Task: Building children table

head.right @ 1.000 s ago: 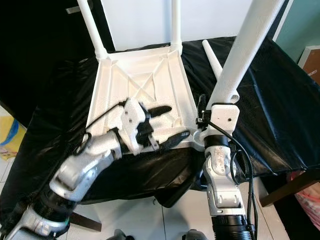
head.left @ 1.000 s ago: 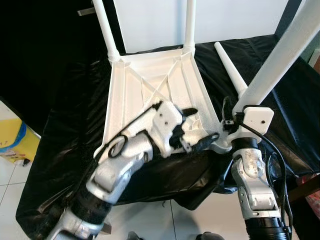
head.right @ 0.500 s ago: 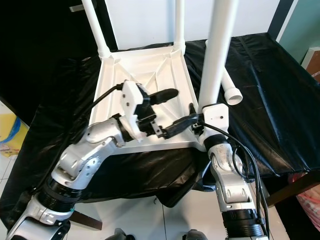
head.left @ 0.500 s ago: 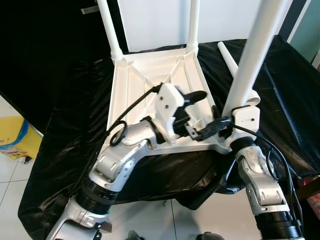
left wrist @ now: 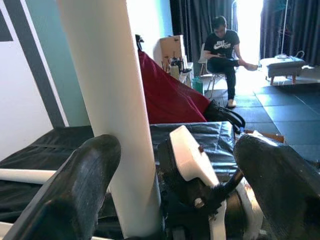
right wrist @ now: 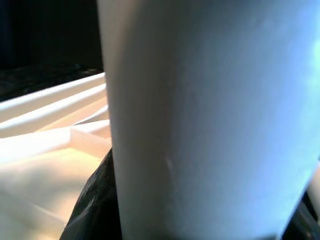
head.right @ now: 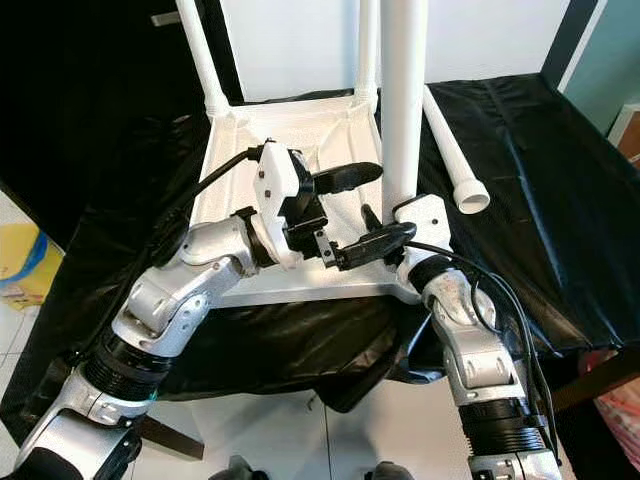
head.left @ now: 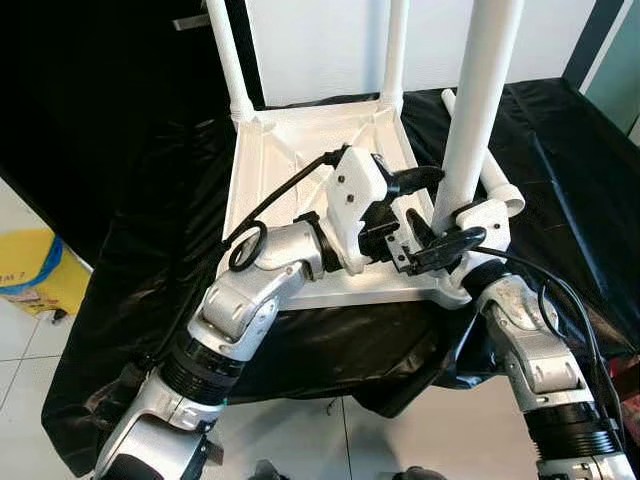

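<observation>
— Head views first: what is biggest?

— A worktop [head.left: 560, 150] under black sheeting, and on it the white children's table [head.left: 300, 170], turned upside down. Two legs [head.left: 228, 55] stand up from the table's far corners. A loose leg [head.right: 452, 160] lies on the sheeting just beside the table's right edge.

— And the thick white one in front?

— That is a leg [head.right: 402, 100] standing upright at the table's near right corner. The right pincer [head.right: 398, 222] is at its base, beside the table's corner; the right wrist view is nearly covered by the white tube, so I cannot tell whether its fingers pinch it.

— The left arm?

— It reaches over the table's underside. The left pincer [head.left: 430, 208] is spread, its black fingertips just short of that upright leg, above its base, not pressed on it. In the left wrist view, beyond the table, a person [left wrist: 224, 45] sits on a chair.
</observation>
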Robot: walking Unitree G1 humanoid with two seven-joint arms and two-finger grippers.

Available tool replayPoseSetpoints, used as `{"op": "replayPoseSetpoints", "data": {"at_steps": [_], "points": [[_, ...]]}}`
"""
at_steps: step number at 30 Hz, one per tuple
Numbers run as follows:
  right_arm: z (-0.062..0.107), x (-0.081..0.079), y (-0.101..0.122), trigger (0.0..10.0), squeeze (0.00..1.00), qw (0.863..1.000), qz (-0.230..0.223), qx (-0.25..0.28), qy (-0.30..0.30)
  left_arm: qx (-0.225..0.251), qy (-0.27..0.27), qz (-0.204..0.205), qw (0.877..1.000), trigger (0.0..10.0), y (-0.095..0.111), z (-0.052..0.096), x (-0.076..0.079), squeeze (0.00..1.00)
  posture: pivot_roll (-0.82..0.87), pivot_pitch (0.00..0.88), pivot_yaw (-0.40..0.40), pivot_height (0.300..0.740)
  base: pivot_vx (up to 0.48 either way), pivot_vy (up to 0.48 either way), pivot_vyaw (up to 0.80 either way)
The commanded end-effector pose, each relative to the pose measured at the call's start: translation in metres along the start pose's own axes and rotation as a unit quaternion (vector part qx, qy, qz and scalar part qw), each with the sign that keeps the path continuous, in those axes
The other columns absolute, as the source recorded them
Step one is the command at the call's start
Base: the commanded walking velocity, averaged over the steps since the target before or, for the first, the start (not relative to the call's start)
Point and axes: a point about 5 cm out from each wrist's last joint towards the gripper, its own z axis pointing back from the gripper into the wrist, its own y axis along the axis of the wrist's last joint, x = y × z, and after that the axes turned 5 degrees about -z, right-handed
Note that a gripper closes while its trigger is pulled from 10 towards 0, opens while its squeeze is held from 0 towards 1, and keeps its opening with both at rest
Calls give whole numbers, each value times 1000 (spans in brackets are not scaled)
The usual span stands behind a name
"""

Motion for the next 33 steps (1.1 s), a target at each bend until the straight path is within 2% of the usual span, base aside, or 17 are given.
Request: {"op": "replayPoseSetpoints", "data": {"at_steps": [1, 3, 6, 18, 23, 25, 33], "points": [[-4, -9, 5, 10000, 0, 999, 6, 12, 42, -1, -18, -17, 1000, 10000, 2, -2, -2, 0, -113, 0, 15, 740, 0, 0, 0], [-4, -9, 5, 10000, 0, 998, 13, 10, 57, -4, -12, -21, 1000, 10000, 2, -2, -7, 0, -115, 0, 15, 740, 0, 0, 0], [-7, -2, 4, 10000, 0, 998, 16, 7, 54, -17, -1, -31, 999, 10000, 1, 3, -17, 0, -115, 0, 16, 740, 0, 0, 0], [-5, -6, 1, 10000, 0, 997, 10, 3, 80, -22, 8, -32, 999, 10000, 1, 12, -25, 0, -100, 0, 25, 740, 0, 0, 0], [-4, -9, 0, 10000, 0, 994, 1, 0, 114, 5, -1, -11, 1000, 10000, 8, 11, -26, 0, -94, 0, 26, 740, 0, 0, 0], [-3, -11, 0, 10000, 0, 990, -9, -8, 143, 29, -17, 11, 999, 10000, 16, 8, -24, 0, -86, 0, 27, 740, 0, 0, 0], [0, -16, -4, 10000, 0, 979, -20, -36, 200, 61, -63, 47, 995, 10000, 28, 5, -17, 0, -81, 0, 31, 740, 0, 0, 0]]}}
